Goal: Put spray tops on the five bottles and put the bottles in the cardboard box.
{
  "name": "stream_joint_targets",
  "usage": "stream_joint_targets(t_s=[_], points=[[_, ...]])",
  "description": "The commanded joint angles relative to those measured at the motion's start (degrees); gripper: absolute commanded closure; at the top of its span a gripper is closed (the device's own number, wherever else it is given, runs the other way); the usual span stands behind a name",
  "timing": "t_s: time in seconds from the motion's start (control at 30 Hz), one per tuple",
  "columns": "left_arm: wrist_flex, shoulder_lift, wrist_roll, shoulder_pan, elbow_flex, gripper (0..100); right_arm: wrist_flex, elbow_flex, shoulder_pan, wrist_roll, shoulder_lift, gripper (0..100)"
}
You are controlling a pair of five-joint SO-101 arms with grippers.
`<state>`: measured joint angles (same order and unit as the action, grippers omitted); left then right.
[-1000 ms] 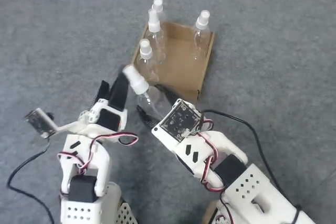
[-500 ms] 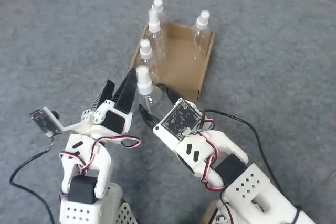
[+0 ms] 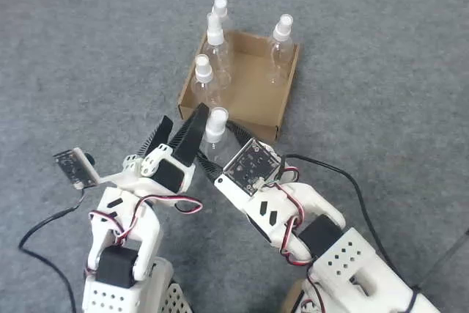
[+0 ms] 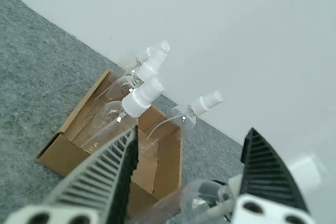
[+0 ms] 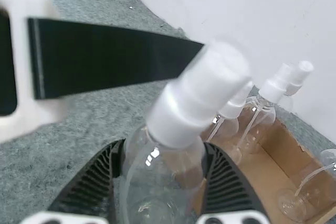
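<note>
Four capped bottles (image 3: 215, 48) stand upright in the cardboard box (image 3: 249, 100), three along one side wall and one by the opposite wall. The box rests on grey carpet (image 3: 381, 108). The fifth bottle (image 3: 218, 146) is outside the box, just in front of its near wall, with its top up. It is held by the right gripper (image 5: 163, 150), whose two ribbed black fingers (image 5: 89, 192) are clenched on either side of the clear body, below the shoulder. A white spray top (image 5: 197, 95) sits on this bottle's neck; whether it is fully seated cannot be told. The left gripper (image 4: 191, 132) is spread wide and grasps nothing. One of its fingers (image 3: 192, 133) lies alongside the spray top, right beside it, though contact cannot be made out. Its other finger (image 3: 155, 139) is well apart from the bottle, on the side away from the right arm. In the left wrist view the held bottle's clear body shows low between those parted fingers, with the box and its four bottles beyond.
</note>
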<state>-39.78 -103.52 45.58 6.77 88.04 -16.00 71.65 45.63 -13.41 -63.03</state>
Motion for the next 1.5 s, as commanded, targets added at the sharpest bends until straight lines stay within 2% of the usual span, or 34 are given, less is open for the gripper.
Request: stream_joint_targets(t_s=[0.0,0.17,0.63,0.83,1.1,1.47], points=[[-1.67,-0.88,-0.7,-1.67,-3.38,70,1.8,-2.02,0.75,-0.18,-2.24,98.9],[-1.41,-0.88,3.16,-6.07,-4.53,70,1.8,-2.29,-1.36,-0.18,-2.24,98.9],[-1.49,-0.88,3.25,-9.58,-4.26,70,1.8,-2.37,-1.63,-0.18,-2.24,98.9],[-1.32,-0.88,2.99,-9.76,-3.21,70,1.89,-3.25,-1.89,-0.18,-2.24,98.9],[-1.41,-0.88,2.9,-10.29,-2.95,70,1.89,-5.27,-8.4,0.35,-2.24,98.9],[-1.32,-0.88,2.81,-10.29,-1.8,70,4.26,-5.27,-10.59,0.44,-2.24,98.9]])
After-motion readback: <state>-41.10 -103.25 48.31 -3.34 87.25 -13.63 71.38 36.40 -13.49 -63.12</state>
